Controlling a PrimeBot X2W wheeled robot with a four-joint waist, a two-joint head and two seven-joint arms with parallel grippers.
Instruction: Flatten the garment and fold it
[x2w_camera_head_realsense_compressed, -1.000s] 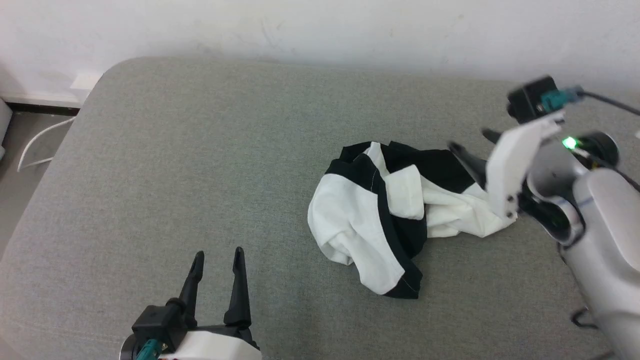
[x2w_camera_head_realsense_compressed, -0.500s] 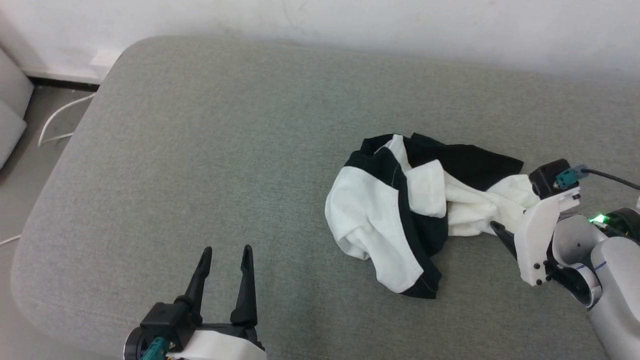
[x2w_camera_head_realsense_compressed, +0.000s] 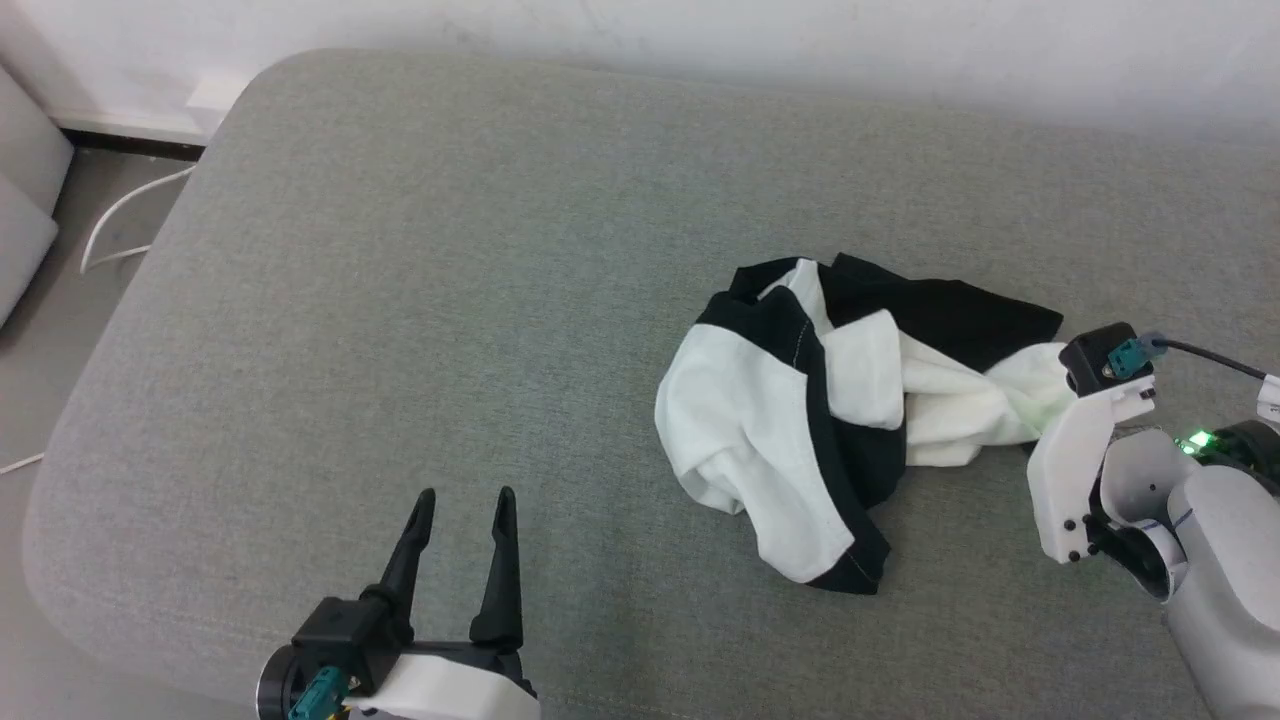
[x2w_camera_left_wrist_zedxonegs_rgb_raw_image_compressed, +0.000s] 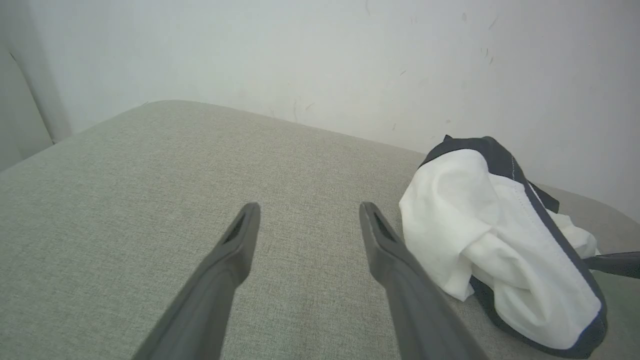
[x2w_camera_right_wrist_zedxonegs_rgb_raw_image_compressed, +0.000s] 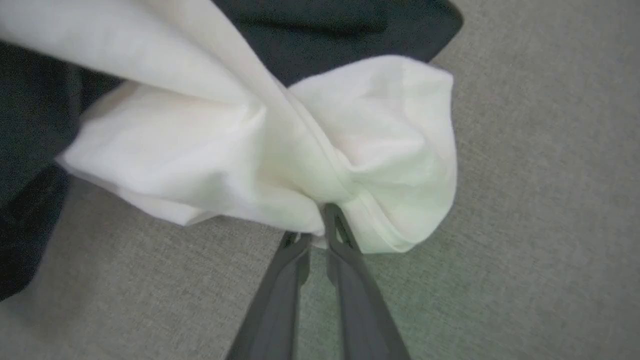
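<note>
Your left pincer (x2w_camera_head_realsense_compressed: 465, 495) hangs released over the bare grey cushion (x2w_camera_head_realsense_compressed: 400, 300), well apart from the T-shirt (x2w_camera_head_realsense_compressed: 760, 420). The shirt lies bunched right of centre, its long axis roughly left to right and a black panel toward the wall; you cannot tell where the collar points. Your right pincer (x2w_camera_right_wrist_zedxonegs_rgb_raw_image_compressed: 317, 225) is clenched on a white fold at the shirt's right end. If you pull, the unanchored heap may drag or the thin pinch may slip.

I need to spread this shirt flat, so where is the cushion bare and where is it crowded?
Widest bare patch: between the garment and the left edge of the cushion, ahead of the open left claw. Another strip runs between garment and wall. Crowded on the right, where the right claw pinches white cloth.
</note>
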